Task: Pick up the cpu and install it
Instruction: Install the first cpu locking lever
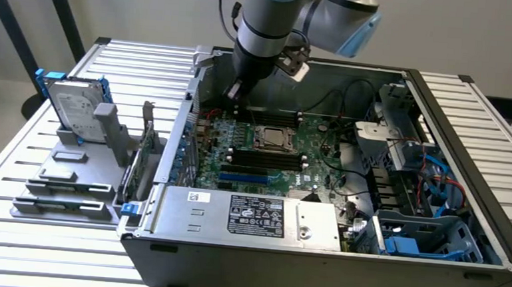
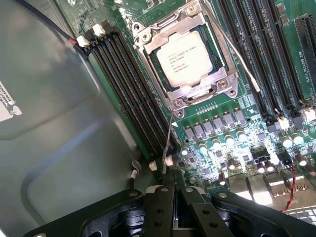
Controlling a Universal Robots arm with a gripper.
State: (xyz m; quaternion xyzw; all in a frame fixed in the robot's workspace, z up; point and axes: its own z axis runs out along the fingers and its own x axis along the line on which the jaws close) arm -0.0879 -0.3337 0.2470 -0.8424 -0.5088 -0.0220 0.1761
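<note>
An open computer case (image 1: 319, 271) lies on a slatted table (image 1: 485, 111), and the arm (image 1: 268, 24) reaches down into it over the green motherboard (image 1: 317, 130). The gripper (image 2: 168, 183) hangs low near the memory slots (image 2: 128, 84), fingers pressed together. The cpu (image 2: 185, 58) sits flat in its socket (image 2: 219, 86), framed by metal. A thin lever (image 2: 169, 138) runs from the socket's corner to the fingertips; it is not pinched.
</note>
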